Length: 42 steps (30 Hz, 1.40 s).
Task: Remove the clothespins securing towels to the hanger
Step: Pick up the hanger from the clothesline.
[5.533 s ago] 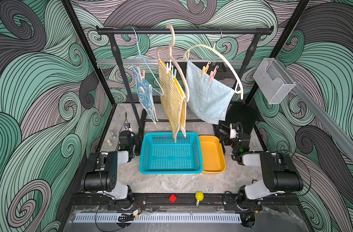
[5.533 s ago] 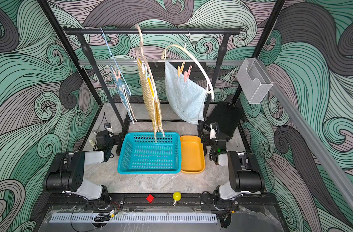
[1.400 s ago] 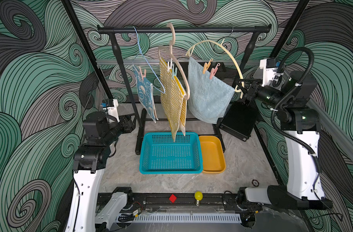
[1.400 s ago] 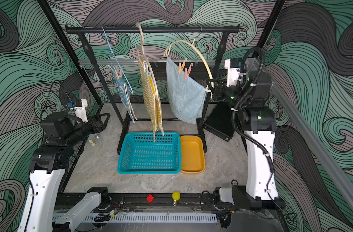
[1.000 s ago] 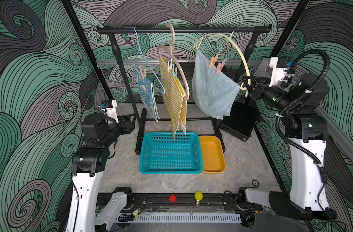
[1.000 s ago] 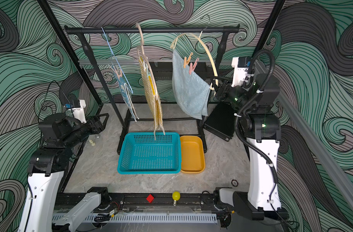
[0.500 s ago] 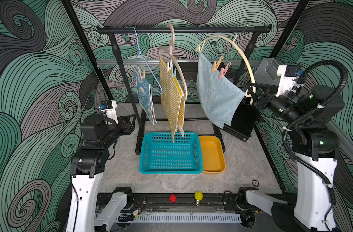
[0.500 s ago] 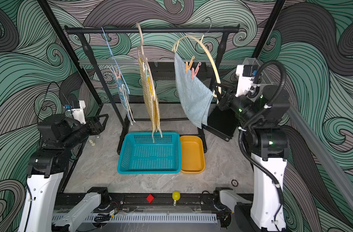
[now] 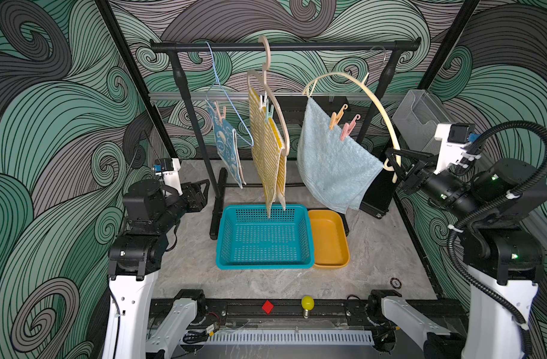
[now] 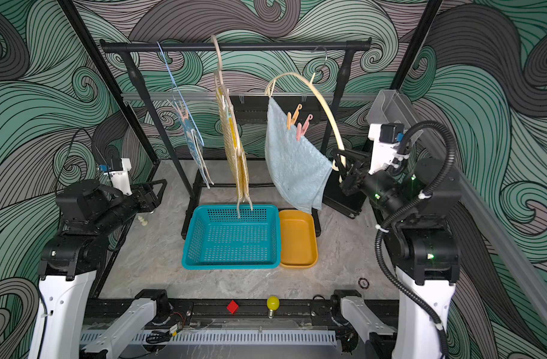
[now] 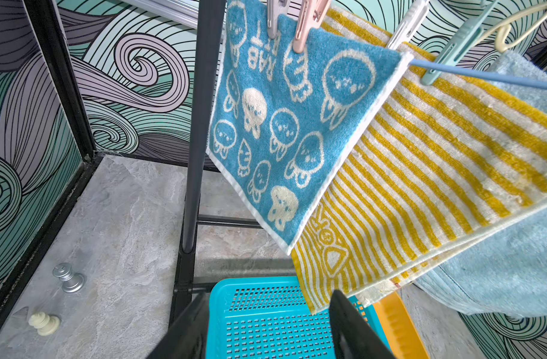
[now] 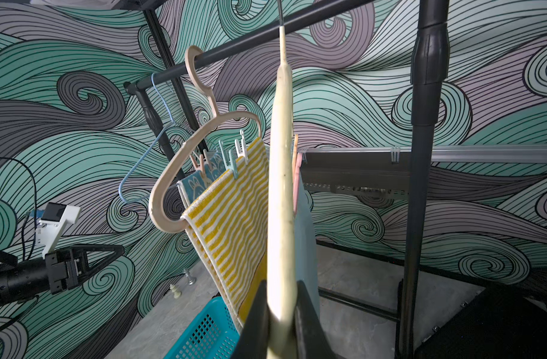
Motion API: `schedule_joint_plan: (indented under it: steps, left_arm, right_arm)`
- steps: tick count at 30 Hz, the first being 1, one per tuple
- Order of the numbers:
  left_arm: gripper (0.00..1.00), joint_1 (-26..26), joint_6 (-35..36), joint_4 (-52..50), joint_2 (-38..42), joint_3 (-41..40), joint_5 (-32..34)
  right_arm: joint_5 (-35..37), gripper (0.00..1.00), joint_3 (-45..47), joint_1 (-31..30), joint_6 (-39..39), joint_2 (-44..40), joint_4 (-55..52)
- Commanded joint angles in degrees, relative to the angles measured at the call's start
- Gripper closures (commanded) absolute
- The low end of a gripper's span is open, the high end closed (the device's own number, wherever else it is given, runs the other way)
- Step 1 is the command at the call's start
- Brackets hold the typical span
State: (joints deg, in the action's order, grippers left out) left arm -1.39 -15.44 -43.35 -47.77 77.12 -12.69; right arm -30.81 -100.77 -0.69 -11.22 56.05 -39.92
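Observation:
Two hangers hang from a black rail (image 9: 284, 47). My right gripper (image 9: 393, 164) is shut on the lower end of the cream hanger (image 9: 381, 102); the right wrist view shows the hanger (image 12: 281, 155) pinched between the jaws (image 12: 280, 289). On it, an orange clothespin (image 9: 337, 116) and a pink clothespin (image 9: 348, 127) hold the pale-blue towel (image 9: 331, 164). The striped towel (image 9: 266, 149) carries a white pin (image 9: 262, 102) and a teal pin (image 9: 269, 112). Pink pins (image 9: 220, 112) hold the bunny towel (image 9: 225, 146). My left gripper (image 9: 203, 189) is open and empty, left of the rack post, below the bunny towel (image 11: 281, 124).
A teal basket (image 9: 262, 265) and an orange tray (image 9: 331, 265) sit under the towels. The rack's black post (image 9: 197, 130) stands just right of my left gripper. Two chess pieces (image 11: 68, 276) lie on the floor near the left wall. A black box (image 9: 374, 192) leans behind the right post.
My right gripper has lifted the cream hanger off the rail and toward the right wall, tilting the hanger and swinging the pale-blue towel. The left arm has risen.

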Motion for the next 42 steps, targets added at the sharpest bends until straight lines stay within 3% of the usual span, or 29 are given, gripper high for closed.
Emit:
schedule_joint_plan:
  steps: [1,17,28,42]
  left_arm:
    - [0.4,-0.4,1.1,-2.4,0.5,1.0,-1.9]
    - [0.4,-0.4,2.2,-9.5,1.9,3.6,-4.8]
    - [0.41,-0.4,4.1,-15.7,1.7,3.6,-9.6]
    - [0.4,-0.4,7.4,-22.1,-0.2,6.9,-14.2]
  right_arm:
    - [0.1,1.0,1.5,0.0,0.9,-2.7,2.4]
    - [-1.2,1.0,2.8,0.0,0.3,-6.8,-2.4]
    - [-7.2,1.0,4.7,0.0,0.9,-7.6,-2.6]
    - [-23.9,1.0,8.5,0.0,-0.2,-9.1,1.5]
